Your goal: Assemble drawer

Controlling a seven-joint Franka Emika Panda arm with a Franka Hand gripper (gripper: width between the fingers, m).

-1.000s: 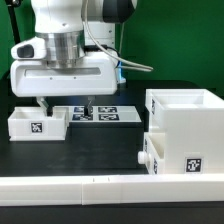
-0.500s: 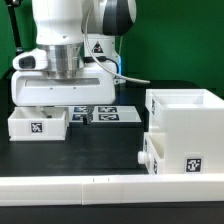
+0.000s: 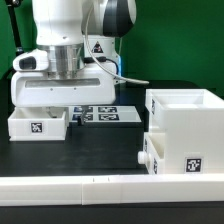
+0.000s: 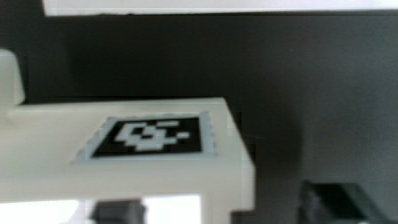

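Lowered since a second ago, the arm points straight down, its gripper [image 3: 65,107] at the loose drawer tray [image 3: 38,126] on the exterior view's left, fingers spread apart at its rim. The drawer housing [image 3: 185,125] stands well apart, at the right.

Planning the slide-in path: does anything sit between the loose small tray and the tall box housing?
Only the thin flat white marker board lies between the small white plastic tray and the tall white box housing; nothing upright shows there.

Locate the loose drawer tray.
The tray sits at the exterior view's left, under the hand, beside the marker board.
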